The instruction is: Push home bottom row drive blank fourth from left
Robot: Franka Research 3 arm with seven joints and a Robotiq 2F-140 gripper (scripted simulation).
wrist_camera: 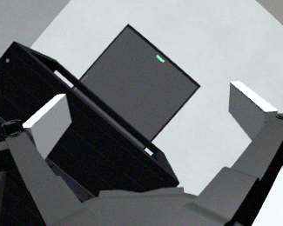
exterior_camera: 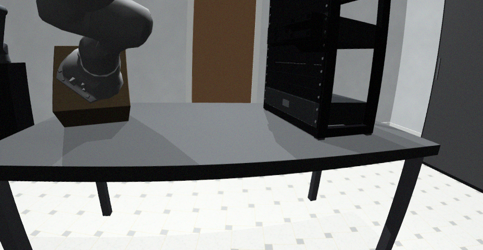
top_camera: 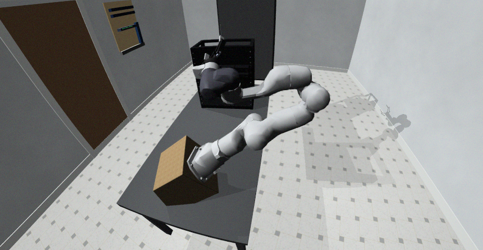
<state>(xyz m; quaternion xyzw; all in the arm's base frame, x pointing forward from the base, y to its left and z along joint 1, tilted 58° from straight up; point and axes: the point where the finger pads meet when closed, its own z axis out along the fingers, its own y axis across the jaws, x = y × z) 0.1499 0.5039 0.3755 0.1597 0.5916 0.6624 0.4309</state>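
Observation:
The black open rack (top_camera: 226, 104) (exterior_camera: 320, 79) (wrist_camera: 106, 154) stands at the far end of the grey table (top_camera: 202, 130) (exterior_camera: 202, 130). Its front face (exterior_camera: 293, 69) is dark and seen at a slant. I cannot tell the drive blanks apart in any view. In the top view my wrist and forearm cover most of the rack's front. My gripper (top_camera: 215, 49) (wrist_camera: 147, 103) is open and empty. It is up at the rack's top front left corner, fingers pointing up and back over the top frame. It is out of frame in the exterior view.
A brown box (top_camera: 172, 164) (exterior_camera: 91, 110) under my arm's base sits at the table's near end. A tall dark cabinet (top_camera: 246, 18) (exterior_camera: 456, 96) (wrist_camera: 136, 84) with a green light stands behind the rack. A brown door (exterior_camera: 223, 42) is in the wall.

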